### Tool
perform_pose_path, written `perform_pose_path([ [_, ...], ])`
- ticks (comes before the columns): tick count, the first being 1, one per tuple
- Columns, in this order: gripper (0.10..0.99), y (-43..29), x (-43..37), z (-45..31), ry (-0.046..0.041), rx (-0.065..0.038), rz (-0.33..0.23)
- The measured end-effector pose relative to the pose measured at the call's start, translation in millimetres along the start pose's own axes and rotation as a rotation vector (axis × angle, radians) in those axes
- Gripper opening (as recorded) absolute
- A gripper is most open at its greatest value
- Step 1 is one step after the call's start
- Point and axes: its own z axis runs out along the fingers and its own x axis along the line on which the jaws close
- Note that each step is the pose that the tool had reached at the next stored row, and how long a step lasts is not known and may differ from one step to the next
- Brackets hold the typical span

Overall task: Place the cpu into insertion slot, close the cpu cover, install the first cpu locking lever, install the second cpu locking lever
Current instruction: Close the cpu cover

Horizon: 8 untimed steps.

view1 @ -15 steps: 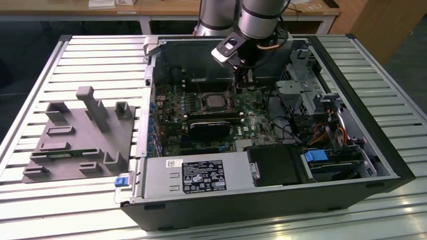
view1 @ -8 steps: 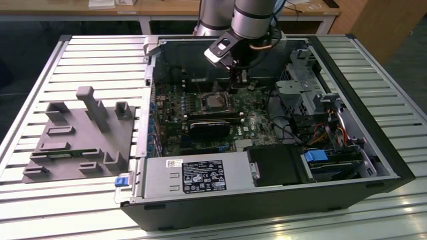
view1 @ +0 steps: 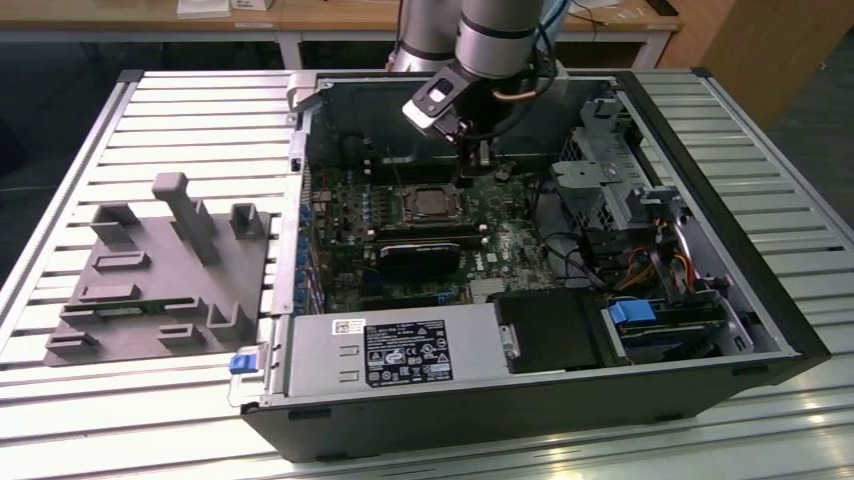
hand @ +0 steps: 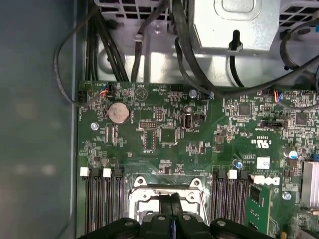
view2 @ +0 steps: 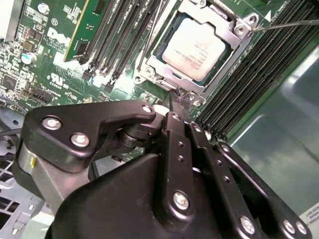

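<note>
**Gripper.** The gripper [view2: 172,102] reaches down into the open computer case [view1: 781,290], its two black fingers [view2: 175,149] brought together. In both wrist views the jaws stand closed with no gap between them. Whether something thin is pinched at the tips cannot be told.

**Cpu.** The cpu [view2: 197,47] lies flat in the insertion slot [view2: 158,59], just beyond the fingertips, with its dull metal top facing up. In the exterior view the gripper [view1: 475,165] hangs close above the socket's edge, and the cpu [view1: 430,203] is a little past the tips.

**Cover.** The cpu cover [view2: 234,37] lies down around the chip, which shows through its square window. The closed jaws point at the frame's nearest edge and appear to touch it or stand just above it; contact cannot be confirmed.

**Lever.** A thin metal lever rod [view2: 289,23] runs outward from the corner of the frame farthest from the jaws. Whether it is latched cannot be told.

**Surroundings.** Long black memory slots [view2: 119,35] flank the socket on either side of the jaws. In the first wrist view the gripper [hand: 169,199] sits over the socket, and the green motherboard [hand: 164,134] spreads ahead of the tips, with a coin battery [hand: 118,112] well apart from them. Outside the case, far from the jaws, a grey fixture [view1: 160,270] rests on the slatted table [view1: 200,110].
</note>
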Motion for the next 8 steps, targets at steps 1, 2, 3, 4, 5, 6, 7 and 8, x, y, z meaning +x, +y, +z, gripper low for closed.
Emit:
perform_pose_path([
  [1, 0.102, -1.5, 0.0, 0.4, 0.0007, -0.009, 0.000],
  [2, 0.102, -3.4, 0.0, 0.8, 0.0014, -0.016, 0.000],
  [3, 0.102, -5.7, 0.1, 1.1, 0.0018, -0.021, 0.000],
  [4, 0.102, -8.4, 0.1, 1.4, 0.0019, -0.024, 0.000],
  [5, 0.102, -11.3, 0.1, 1.8, 0.0022, -0.027, 0.000],
  [6, 0.102, -14.0, 0.0, 2.3, 0.0023, -0.030, 0.000],
  [7, 0.102, -16.7, -0.3, 2.7, 0.0025, -0.031, 0.000],
  [8, 0.102, -19.2, -0.9, 3.1, 0.0024, -0.032, 0.000],
])
